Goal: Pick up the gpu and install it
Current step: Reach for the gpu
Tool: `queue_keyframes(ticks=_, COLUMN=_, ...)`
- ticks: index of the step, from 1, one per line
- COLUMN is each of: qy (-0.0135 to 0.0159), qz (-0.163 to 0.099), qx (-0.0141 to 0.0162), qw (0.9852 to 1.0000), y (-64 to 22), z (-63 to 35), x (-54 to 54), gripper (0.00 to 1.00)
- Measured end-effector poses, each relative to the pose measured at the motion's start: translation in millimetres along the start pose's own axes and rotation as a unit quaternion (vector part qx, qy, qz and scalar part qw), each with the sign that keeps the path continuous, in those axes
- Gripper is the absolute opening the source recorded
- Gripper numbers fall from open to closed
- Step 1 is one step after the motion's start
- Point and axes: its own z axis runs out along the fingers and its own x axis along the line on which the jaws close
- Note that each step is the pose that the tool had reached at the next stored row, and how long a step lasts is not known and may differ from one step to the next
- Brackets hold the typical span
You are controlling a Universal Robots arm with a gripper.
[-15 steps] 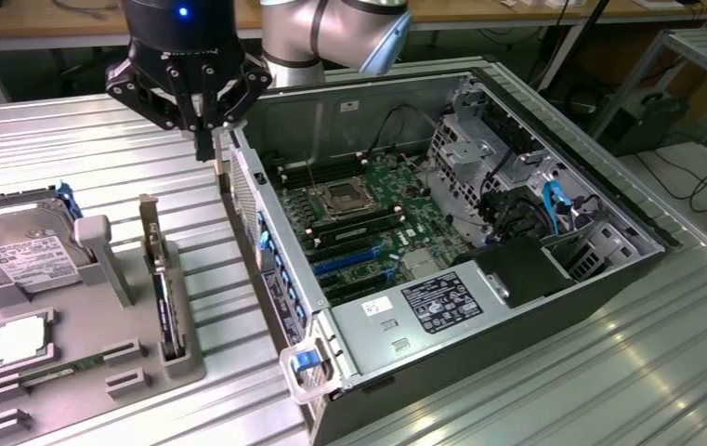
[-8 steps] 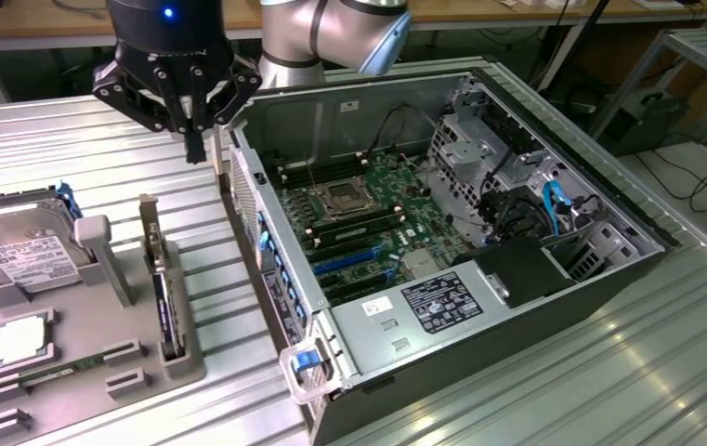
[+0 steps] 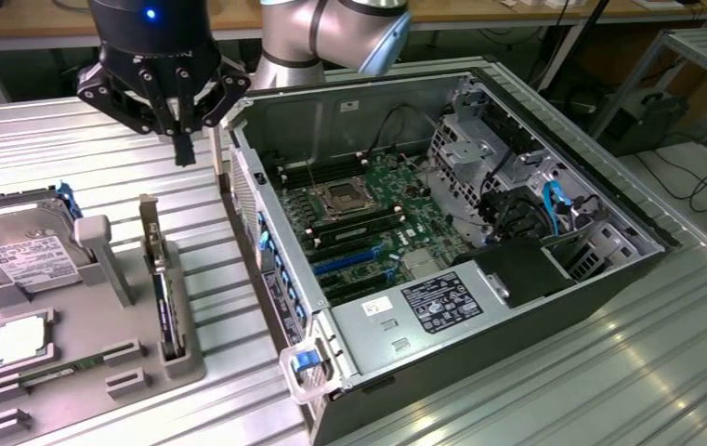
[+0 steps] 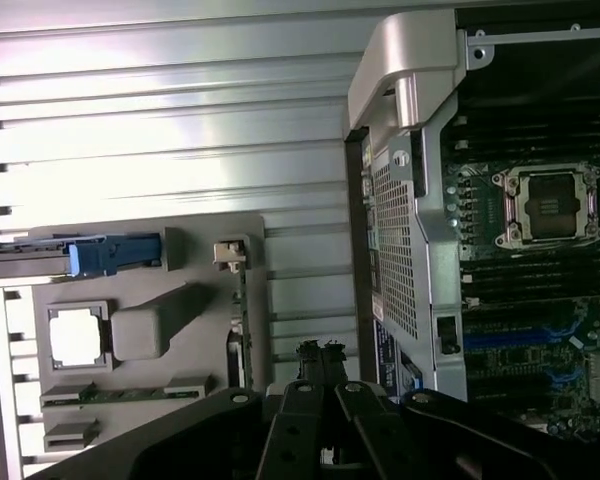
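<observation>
- Black and thin, the gpu (image 3: 170, 302) stands on edge in a slot of the grey tray (image 3: 81, 400) at the lower left of the exterior view. Its silvery bracket (image 3: 148, 223) rises at the end farther up the frame.
- The hard drive (image 3: 19, 253) sits in the same tray, further left, with an upright grey post between it and the card.
- The gripper (image 3: 183, 153) hangs at the upper left of the frame. Its two fingers are pressed together and point straight down, with nothing between them.
- The relation that matters: the gpu lies down-frame and a touch left of the fingertips, bracket end nearest. The two are apart, not touching, and the gripper looks to be well above the card rather than level with it.
- The card's long axis runs from the bracket toward the bottom edge of the frame, roughly parallel to the near wall of the open case (image 3: 244, 200), which lies just to its right.
- In the wrist view the gpu (image 4: 244, 330) shows edge-on as a thin dark line, offset to one side of the closed fingers rather than in line with them.
- By my judgement the pick-up is not yet made. The card rests in the tray, and the blue slots (image 3: 350, 260) on the board inside the case look unoccupied.
</observation>
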Motion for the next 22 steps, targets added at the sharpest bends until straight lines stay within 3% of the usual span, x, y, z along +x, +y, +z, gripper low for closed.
queue_keyframes(ticks=22, qy=0.0001, qz=0.000, qx=0.0000, qw=1.0000, y=-4.5, z=-0.8, x=34.8, gripper=0.11)
